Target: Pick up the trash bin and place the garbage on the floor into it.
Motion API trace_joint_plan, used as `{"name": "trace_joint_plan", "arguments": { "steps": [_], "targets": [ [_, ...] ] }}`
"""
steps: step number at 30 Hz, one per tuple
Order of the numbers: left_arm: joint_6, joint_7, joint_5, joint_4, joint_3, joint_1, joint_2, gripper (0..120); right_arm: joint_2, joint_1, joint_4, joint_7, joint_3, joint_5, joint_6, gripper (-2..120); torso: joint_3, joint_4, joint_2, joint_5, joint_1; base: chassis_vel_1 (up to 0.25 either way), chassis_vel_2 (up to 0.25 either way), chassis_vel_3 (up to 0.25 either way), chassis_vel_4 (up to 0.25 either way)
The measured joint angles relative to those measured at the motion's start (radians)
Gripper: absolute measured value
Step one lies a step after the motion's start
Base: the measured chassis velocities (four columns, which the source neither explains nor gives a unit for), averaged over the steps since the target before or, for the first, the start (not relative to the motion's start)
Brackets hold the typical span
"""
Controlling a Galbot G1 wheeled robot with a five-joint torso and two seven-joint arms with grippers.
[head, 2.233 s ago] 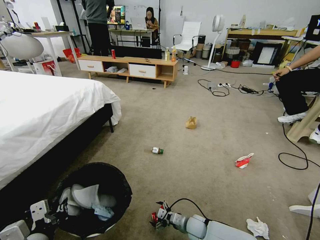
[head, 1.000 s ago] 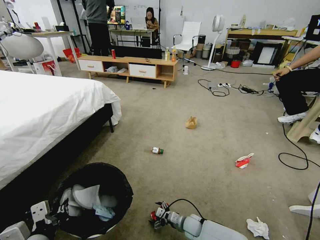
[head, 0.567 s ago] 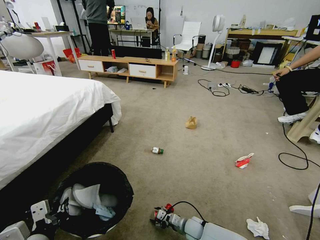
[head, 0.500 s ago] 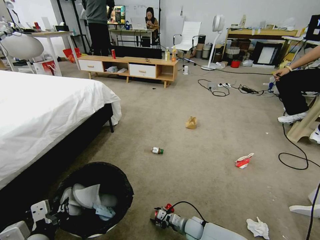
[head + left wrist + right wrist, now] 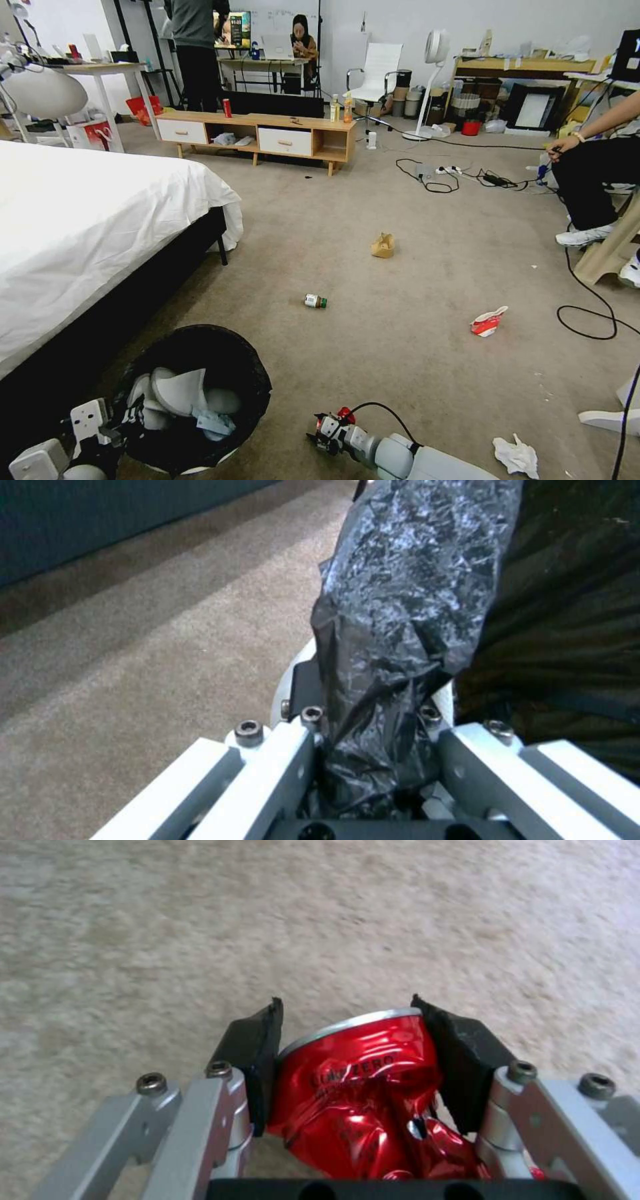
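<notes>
Two holds: my right pincer (image 5: 347,1060) clamps the crushed red can (image 5: 360,1100); my left pincer (image 5: 373,750) pinches the round black-lined trash bin's (image 5: 200,393) rim. Carry the can fully over the mouth before releasing.

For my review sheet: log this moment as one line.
left gripper: gripping bin rim | right gripper: holding crushed can above carpet | bottle, carton, paper bag, tissue: on carpet

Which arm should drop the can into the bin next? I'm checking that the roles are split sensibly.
The right. The right hand is shut on the crushed red can, beside the trash bin. The left hand is clamped on the bin's bagged rim, holding it, so it isn't free.
</notes>
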Motion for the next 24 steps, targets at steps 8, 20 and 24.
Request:
{"name": "trace_joint_plan", "arguments": {
  "steps": [8,20,24],
  "targets": [
    [0.008,0.0,-0.005,0.0,-0.002,-0.001,0.004,7,-0.132,-0.004,0.189,0.07,0.086,0.082,-0.055,47,0.0,-0.0005,0.0,-0.0002,0.0,0.0,0.0,0.0,0.0],
    [0.034,-0.019,-0.059,-0.005,-0.008,-0.007,0.034,7,-0.304,0.034,0.584,0.129,0.264,0.214,-0.16,47,0.0,-0.0002,0.0,0.0001,0.0,0.0,0.0,0.0,0.0],
    [0.04,-0.024,-0.068,-0.005,-0.006,-0.009,0.041,7,-0.337,0.04,0.736,0.144,0.348,0.268,-0.199,47,0.0,0.0,0.0,-0.0002,0.0,0.0,0.0,0.0,0.0]
  ]
}}
